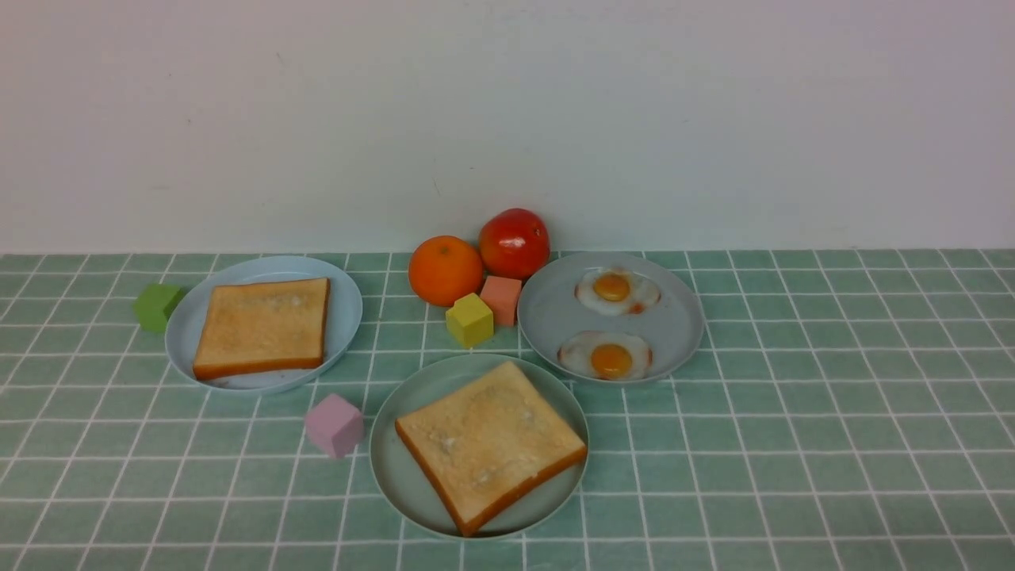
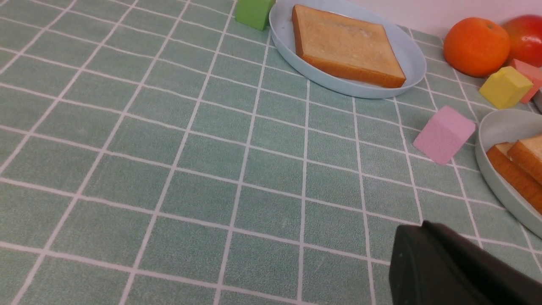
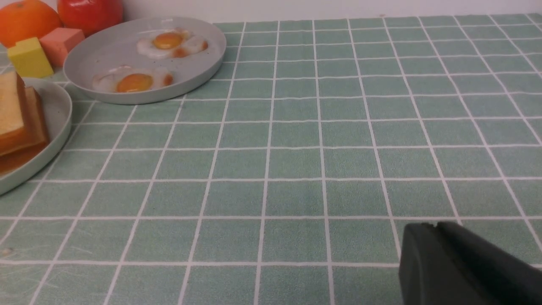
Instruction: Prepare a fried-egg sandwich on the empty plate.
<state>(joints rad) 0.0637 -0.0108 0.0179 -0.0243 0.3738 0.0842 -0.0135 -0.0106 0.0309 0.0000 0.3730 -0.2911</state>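
The pale mint plate (image 1: 388, 468) sits nearest me at the centre with a golden toast slice (image 1: 488, 440) on top. Both wrist views show two stacked slices there (image 2: 514, 163) (image 3: 19, 123); I see no egg between them. Another toast slice (image 1: 263, 325) lies on the light-blue plate (image 1: 345, 305) at the left. Two fried eggs (image 1: 617, 290) (image 1: 607, 357) lie on the blue-grey plate (image 1: 547, 313) at the right. Neither arm shows in the front view. My left gripper (image 2: 423, 224) and right gripper (image 3: 434, 224) hover over bare cloth, fingers together, holding nothing.
An orange (image 1: 445, 270) and a red tomato (image 1: 514, 242) stand behind the plates, with a yellow cube (image 1: 469, 319) and a salmon cube (image 1: 501, 298) in front of them. A pink cube (image 1: 335, 425) lies left of the mint plate, a green cube (image 1: 158, 306) at the far left.
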